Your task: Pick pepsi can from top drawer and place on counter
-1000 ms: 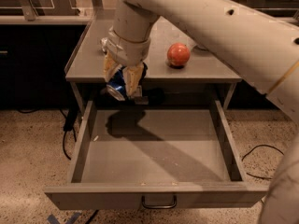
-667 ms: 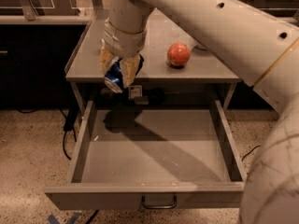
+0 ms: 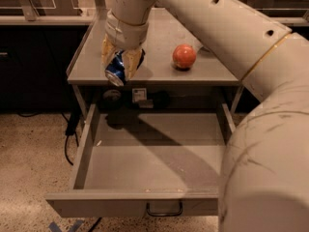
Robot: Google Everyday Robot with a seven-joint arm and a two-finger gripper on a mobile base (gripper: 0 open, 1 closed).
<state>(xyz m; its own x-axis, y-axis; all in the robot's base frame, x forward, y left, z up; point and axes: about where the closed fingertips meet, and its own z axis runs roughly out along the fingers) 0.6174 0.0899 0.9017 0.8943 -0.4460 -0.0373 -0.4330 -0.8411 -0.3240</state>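
My gripper (image 3: 121, 65) is shut on the pepsi can (image 3: 116, 69), a blue can with a silver end, held tilted between the yellowish fingers (image 3: 135, 62). The can hangs over the front left edge of the counter (image 3: 154, 37), just above its surface. The top drawer (image 3: 149, 153) stands pulled out below, with nothing in it, its small metal handle (image 3: 164, 210) on the front panel. My pale arm reaches in from the right and fills the right side of the view.
A red-orange ball-shaped fruit (image 3: 184, 56) sits on the counter right of the gripper. Black cables (image 3: 69, 139) hang to the speckled floor left of the drawer. Dark cabinets stand behind on both sides.
The gripper has carried the pepsi can up and back from above the drawer's rear to the counter's front left edge.
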